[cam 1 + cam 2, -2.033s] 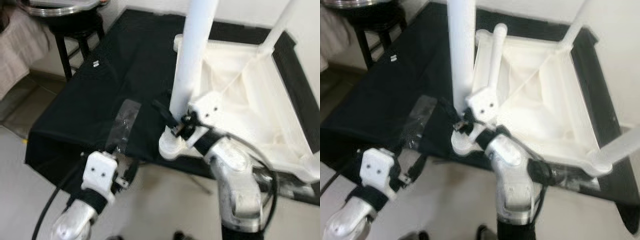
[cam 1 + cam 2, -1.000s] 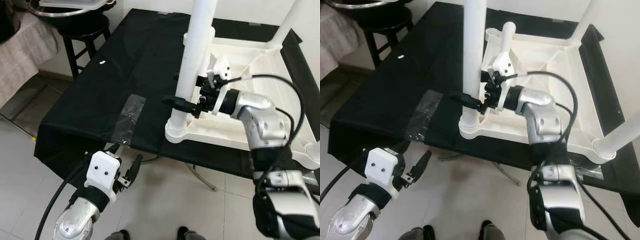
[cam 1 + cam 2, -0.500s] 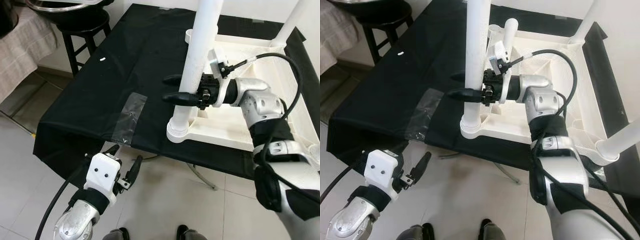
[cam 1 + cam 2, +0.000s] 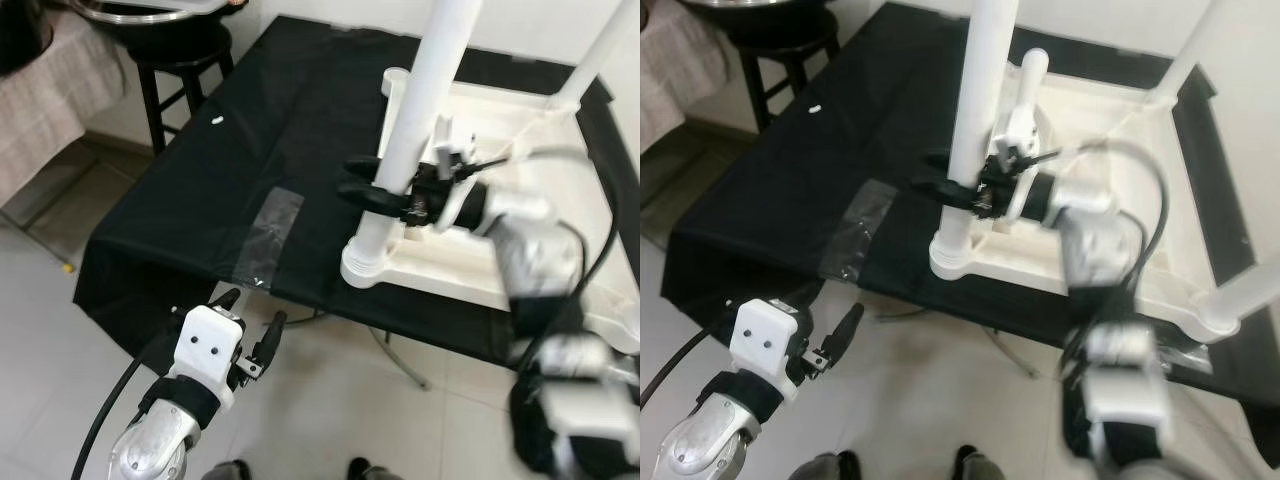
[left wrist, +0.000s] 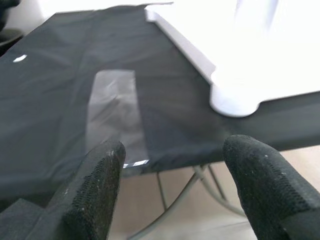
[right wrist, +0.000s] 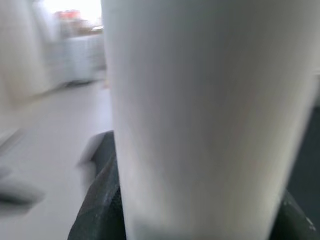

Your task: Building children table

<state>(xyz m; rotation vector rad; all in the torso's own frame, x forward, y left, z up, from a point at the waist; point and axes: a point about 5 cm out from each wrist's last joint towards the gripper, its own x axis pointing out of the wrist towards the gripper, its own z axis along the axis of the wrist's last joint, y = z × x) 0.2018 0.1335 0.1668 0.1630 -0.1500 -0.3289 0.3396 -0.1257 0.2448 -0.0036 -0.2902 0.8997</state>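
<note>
Left gripper point(image 4: 250, 322) hangs low, in front of the near edge of the work surface, with its two black fingers point(image 5: 95, 195) spread apart and holding nothing. Beyond it stands a work surface draped in black cloth point(image 4: 250, 130), with a strip of clear tape point(image 4: 272, 232) stuck near the front edge and a small white fleck point(image 4: 217, 121) farther back.

Right gripper point(image 4: 385, 190) reaches across from the robot's right at mid height, its fingers one on each side of the white table leg point(image 4: 420, 120), closed around it; the right wrist view shows the leg pressed between both dark pads.

Children's table point(image 4: 1110, 170) is white plastic, lying upside down on the cloth toward the right side. Its underside shows a raised rim and diagonal ribs. The gripped leg stands upright in the near-left corner socket point(image 4: 375, 268). Further legs rise at the two right corners.

A dark stool point(image 4: 185, 50) stands at far left.
</note>
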